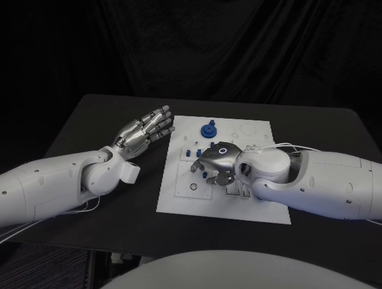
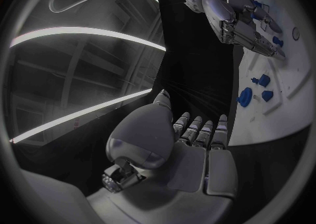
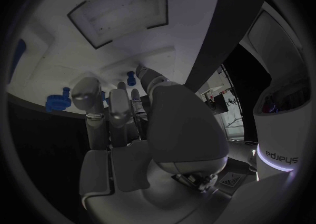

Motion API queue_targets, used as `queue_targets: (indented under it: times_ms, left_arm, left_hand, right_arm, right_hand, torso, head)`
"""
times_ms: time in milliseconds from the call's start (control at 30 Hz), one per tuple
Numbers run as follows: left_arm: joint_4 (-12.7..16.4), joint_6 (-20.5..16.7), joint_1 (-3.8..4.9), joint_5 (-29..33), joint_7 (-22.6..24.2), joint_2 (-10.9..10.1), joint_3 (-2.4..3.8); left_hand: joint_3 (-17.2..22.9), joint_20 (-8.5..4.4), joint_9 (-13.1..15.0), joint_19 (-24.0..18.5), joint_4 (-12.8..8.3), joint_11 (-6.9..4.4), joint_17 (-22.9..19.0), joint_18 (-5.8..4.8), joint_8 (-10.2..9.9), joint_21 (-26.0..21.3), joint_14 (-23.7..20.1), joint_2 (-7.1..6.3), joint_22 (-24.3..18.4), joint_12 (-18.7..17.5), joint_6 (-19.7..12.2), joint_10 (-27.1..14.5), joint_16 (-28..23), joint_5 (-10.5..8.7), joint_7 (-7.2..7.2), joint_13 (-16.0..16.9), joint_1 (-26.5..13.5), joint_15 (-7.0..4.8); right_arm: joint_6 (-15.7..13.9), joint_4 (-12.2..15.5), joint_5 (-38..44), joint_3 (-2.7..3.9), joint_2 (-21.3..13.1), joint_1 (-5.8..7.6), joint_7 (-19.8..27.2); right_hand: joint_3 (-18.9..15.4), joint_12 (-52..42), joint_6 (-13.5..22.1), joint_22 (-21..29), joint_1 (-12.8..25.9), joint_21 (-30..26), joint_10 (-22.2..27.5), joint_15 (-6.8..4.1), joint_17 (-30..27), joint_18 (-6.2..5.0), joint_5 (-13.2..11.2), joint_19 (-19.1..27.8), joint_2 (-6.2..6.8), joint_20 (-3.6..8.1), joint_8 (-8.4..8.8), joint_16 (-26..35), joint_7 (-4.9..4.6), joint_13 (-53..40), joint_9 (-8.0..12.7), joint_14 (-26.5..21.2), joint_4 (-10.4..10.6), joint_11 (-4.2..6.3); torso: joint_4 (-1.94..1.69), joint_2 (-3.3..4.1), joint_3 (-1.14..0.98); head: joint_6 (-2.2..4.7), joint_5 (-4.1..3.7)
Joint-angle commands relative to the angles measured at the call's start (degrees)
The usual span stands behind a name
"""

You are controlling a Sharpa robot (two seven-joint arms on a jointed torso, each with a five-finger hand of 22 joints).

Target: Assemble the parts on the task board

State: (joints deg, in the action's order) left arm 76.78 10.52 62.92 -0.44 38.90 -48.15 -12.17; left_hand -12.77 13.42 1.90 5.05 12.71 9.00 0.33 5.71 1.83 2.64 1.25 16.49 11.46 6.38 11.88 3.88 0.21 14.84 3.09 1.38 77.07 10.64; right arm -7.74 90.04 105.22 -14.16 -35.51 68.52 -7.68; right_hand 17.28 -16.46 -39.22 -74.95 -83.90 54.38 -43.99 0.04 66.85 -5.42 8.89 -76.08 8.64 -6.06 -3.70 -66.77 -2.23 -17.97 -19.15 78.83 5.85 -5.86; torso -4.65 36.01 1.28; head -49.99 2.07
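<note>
The white task board (image 1: 180,201) lies in the middle of the black table. My right hand (image 1: 218,162) hangs over the board's middle with its fingers curled down. In the right wrist view its thumb and fingertips (image 3: 122,88) hang above a small blue part (image 3: 131,79) standing at the board. A round blue part (image 1: 209,129) stands at the board's far side, with small blue parts (image 1: 191,153) nearer the left edge. My left hand (image 1: 143,133) hovers just off the board's far left edge, fingers straight and spread, holding nothing.
The table's front edge (image 1: 156,250) runs close below the board. In the left wrist view more blue parts (image 2: 264,80) sit on the board beyond my left fingertips (image 2: 197,129). Bare black tabletop (image 1: 95,120) lies to the left of the board.
</note>
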Motion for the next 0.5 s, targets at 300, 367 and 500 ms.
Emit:
queue_targets:
  times_ms: [300, 367, 500]
  left_arm:
    - [-0.03, 0.63, -0.37, 0.33, 7.48, -0.29, 0.06]
    - [-0.01, 0.58, -0.41, 0.33, 7.48, -0.43, 0.06]
    - [0.02, 0.47, -0.46, 0.33, 7.5, -0.63, 0.06]
  left_hand:
    - [-0.04, 0.13, -0.01, -0.13, -0.5, -0.33, 0.02, 0.92, 0.0, 0.24, -0.25, -0.04, -0.12, -0.2, 0.01, -0.36, 0.27, 0.52, 0.35, -0.02, 0.72, 0.37]
    - [-0.03, 0.13, -0.01, -0.13, -0.53, -0.34, 0.01, 0.92, 0.0, 0.24, -0.26, -0.04, -0.13, -0.2, 0.02, -0.37, 0.27, 0.56, 0.36, -0.02, 0.74, 0.37]
    - [0.01, 0.13, -0.01, -0.13, -0.6, -0.35, 0.02, 0.92, 0.01, 0.24, -0.26, -0.03, -0.13, -0.2, 0.04, -0.38, 0.27, 0.67, 0.38, -0.02, 0.8, 0.37]
  right_arm:
    - [-7.95, 2.1, 0.45, 0.04, -3.55, 0.78, 0.22]
    - [-9.95, 2.97, 0.12, 0.05, -4.91, 1.94, 0.27]
    - [-11.68, 4.7, -2.28, 0.05, -7.94, 5.14, -0.16]
  right_hand:
    - [-5.71, -2.02, 2.0, -5.93, -1.09, -2.23, 5.67, 0.12, -0.55, -1.33, -2.35, 0.85, 0.1, -0.27, -0.52, -0.06, 1.16, -1.28, 2.47, -0.93, 3.32, -0.05]
    - [-5.81, -2.48, 1.45, -6.01, -1.53, -2.09, 5.96, 0.1, -0.49, -1.31, -1.76, 0.69, -0.08, -0.21, -0.75, -0.24, 0.91, -1.45, 2.59, -0.85, 3.55, -0.03]
    - [-5.64, -4.36, -1.17, -6.56, -2.43, -0.24, 5.42, -0.06, 0.54, -1.02, 1.58, -0.47, -0.93, 0.0, -1.79, -1.67, 0.1, -1.95, 2.78, 0.11, 3.71, 0.1]
  torso:
    - [0.04, -0.04, -0.01]
    - [0.05, -0.05, -0.02]
    - [0.09, -0.16, -0.03]
  head:
    - [-0.01, -0.09]
    - [-0.01, -0.26]
    - [-0.01, -0.57]
